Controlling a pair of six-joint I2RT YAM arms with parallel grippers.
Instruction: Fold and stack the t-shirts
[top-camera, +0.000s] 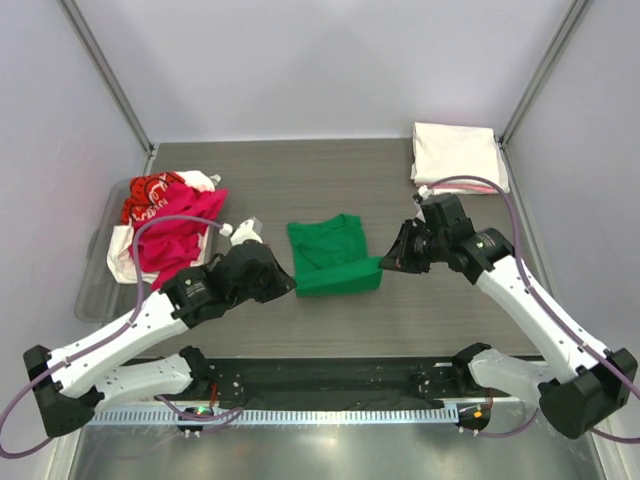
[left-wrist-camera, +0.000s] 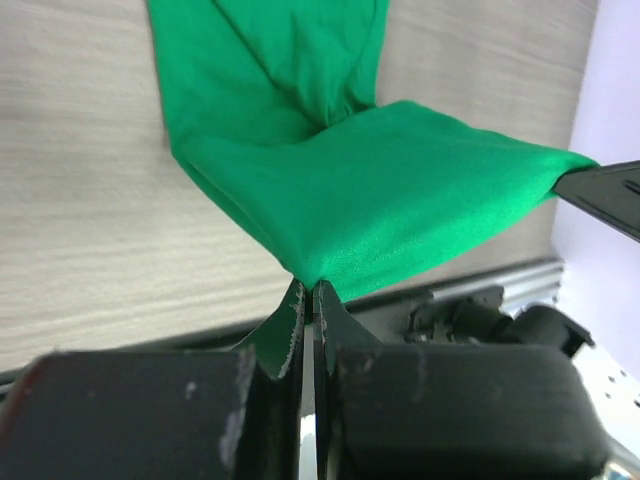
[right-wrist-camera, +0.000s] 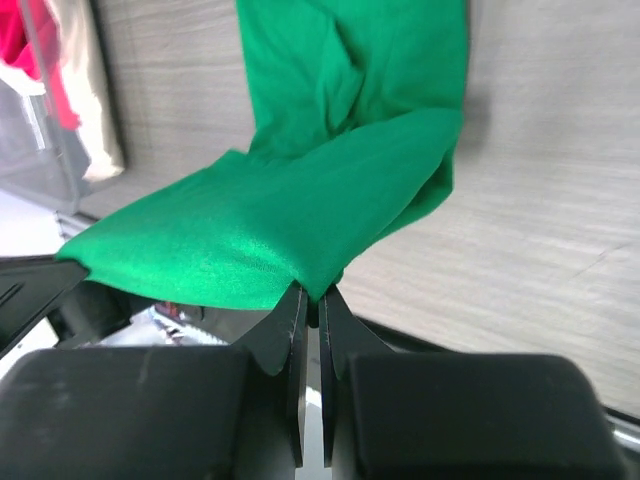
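Grey woodgrain tabletop (top-camera: 300, 170) is carrying everything, with pale panels walling it in. At far left a clear bin (top-camera: 92, 290) is holding a heap of magenta-red, white and printed red t-shirts (top-camera: 170, 235) (some spilling over its rim). Next, the left fingers (top-camera: 290, 286) are pinching shut on the near left corner of the green t-shirt (top-camera: 330, 255), which is lying mid-tabletop with its near edge lifted. The right fingers (top-camera: 386, 262) are clamping the opposite near corner. At the far right corner, folded cream-white and pink tees (top-camera: 455, 155) are sitting stacked.
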